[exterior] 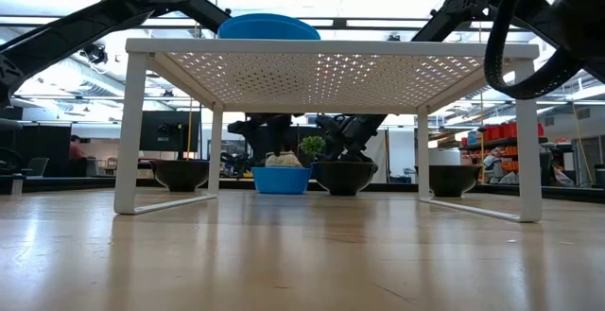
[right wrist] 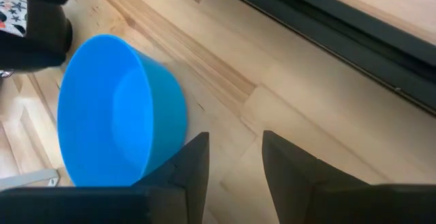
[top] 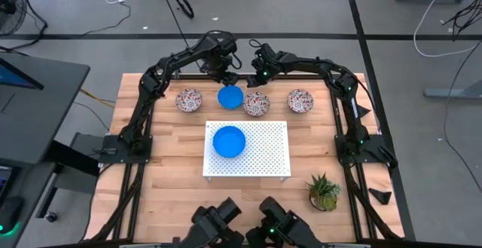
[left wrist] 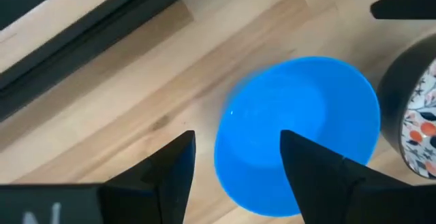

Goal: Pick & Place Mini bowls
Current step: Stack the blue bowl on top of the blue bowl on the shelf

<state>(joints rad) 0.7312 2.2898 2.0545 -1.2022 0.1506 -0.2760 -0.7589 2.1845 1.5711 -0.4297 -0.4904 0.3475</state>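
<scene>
The left pincer (left wrist: pixel 235 157) is partly open around the rim of a small round bright blue bowl (top: pixel 230 96) on the wooden worktop (top: pixel 166 195). The right pincer (top: pixel 254 76) waits beside it, a little open. The bowl could slip and bump the flowery bowl (top: pixel 256 104).

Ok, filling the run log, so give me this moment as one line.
left gripper: open, astride blue bowl rim | right gripper: open, beside it | second blue bowl: on white board | patterned bowls: on table
</scene>
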